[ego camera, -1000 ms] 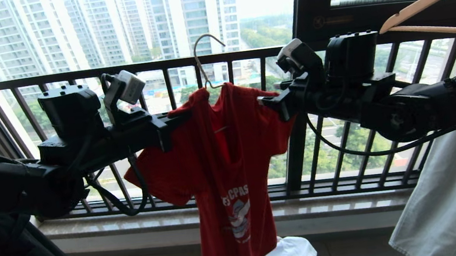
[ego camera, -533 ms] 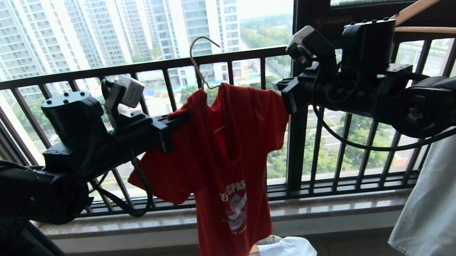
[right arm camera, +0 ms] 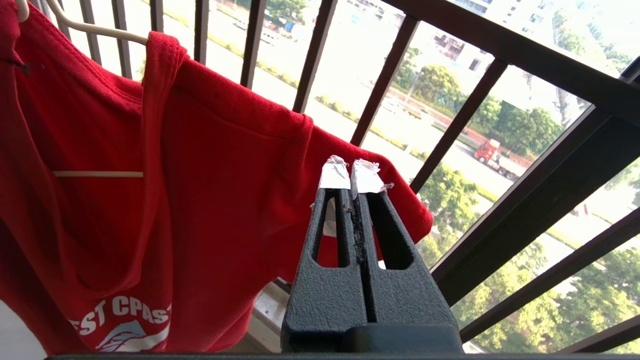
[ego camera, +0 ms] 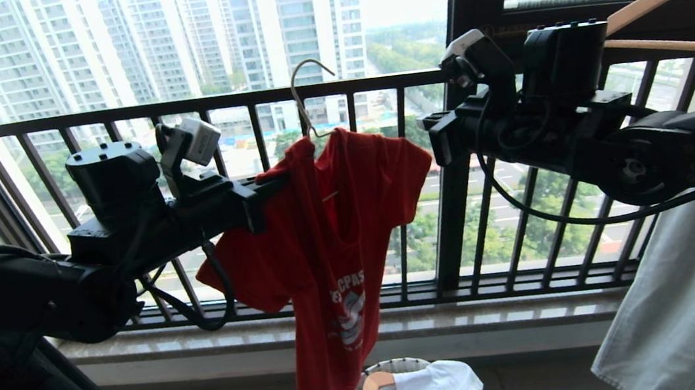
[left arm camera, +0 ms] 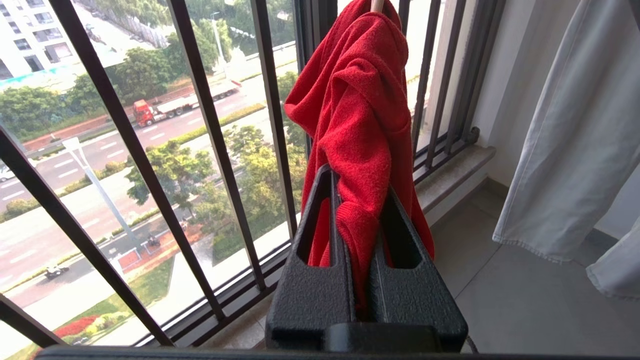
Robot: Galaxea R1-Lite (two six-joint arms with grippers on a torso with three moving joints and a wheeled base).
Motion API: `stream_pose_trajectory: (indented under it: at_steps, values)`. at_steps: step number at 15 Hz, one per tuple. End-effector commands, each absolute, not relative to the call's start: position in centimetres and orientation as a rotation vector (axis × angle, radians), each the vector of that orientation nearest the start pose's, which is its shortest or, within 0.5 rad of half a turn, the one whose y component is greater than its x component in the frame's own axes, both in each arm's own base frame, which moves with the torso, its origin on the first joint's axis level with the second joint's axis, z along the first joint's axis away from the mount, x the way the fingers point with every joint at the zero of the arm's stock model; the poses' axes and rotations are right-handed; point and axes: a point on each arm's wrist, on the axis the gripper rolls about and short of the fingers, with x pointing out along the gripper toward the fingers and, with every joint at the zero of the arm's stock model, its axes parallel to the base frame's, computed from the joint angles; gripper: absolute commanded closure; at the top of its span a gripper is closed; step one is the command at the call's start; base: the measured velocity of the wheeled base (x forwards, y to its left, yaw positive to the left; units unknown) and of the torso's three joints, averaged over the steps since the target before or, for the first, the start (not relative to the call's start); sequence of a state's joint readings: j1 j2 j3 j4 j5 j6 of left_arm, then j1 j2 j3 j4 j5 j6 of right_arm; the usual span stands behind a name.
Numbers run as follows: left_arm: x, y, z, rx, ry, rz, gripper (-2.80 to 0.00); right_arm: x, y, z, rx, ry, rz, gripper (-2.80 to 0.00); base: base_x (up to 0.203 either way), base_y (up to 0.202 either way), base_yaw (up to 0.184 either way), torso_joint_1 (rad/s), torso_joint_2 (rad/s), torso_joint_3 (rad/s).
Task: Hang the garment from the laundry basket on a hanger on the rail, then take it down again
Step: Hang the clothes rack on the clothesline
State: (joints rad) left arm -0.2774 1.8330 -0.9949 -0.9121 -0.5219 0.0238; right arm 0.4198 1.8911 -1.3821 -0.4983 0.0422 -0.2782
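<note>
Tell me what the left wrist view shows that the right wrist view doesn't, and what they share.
Only the left wrist view shows the left end effector shut on a bunched fold of the red T-shirt, with a pale grey-green garment hanging beside it and the floor below.

Only the right wrist view shows the right end effector shut on nothing, in front of the shirt's sleeve, plus the cream-white wire hanger inside the shirt and the white lettering.

Both show the red T-shirt, the black window railing and a red truck on the road outside.
</note>
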Motion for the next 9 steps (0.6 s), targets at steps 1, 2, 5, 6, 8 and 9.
stream_pose_trajectory:
  at_steps: [1, 2, 5, 6, 8, 9]
  values:
    - [33.11, -10.61, 22.17, 0.027, -0.098, -0.801, 0.00, 35.18, 15.96, 26.42, -0.270, -0.055, 0.465, 0.00, 0.000, 0.000, 0.000, 0.000, 0.00, 0.000]
    - [33.03, -10.58, 22.31, 0.021, -0.099, -0.801, 0.00, 35.22, 15.98, 26.44, -0.266, -0.054, 0.465, 0.00, 0.000, 0.000, 0.000, 0.000, 0.00, 0.000]
    - [32.94, -10.56, 22.44, 0.018, -0.101, -0.801, 0.00, 35.13, 16.07, 26.41, -0.263, -0.052, 0.468, 0.00, 0.000, 0.000, 0.000, 0.000, 0.00, 0.000]
    - [32.92, -10.55, 22.52, 0.018, -0.104, -0.800, 0.00, 35.00, 16.08, 26.59, -0.251, -0.054, 0.469, 0.00, 0.000, 0.000, 0.000, 0.000, 0.00, 0.000]
    - [32.91, -10.59, 22.53, 0.005, -0.099, -0.803, 0.00, 34.88, 16.15, 26.79, -0.232, -0.056, 0.473, 0.00, 0.000, 0.000, 0.000, 0.000, 0.00, 0.000]
    - [32.91, -10.60, 22.53, 0.001, -0.097, -0.804, 0.00, 34.90, 16.17, 26.74, -0.230, -0.055, 0.475, 0.00, 0.000, 0.000, 0.000, 0.000, 0.00, 0.000]
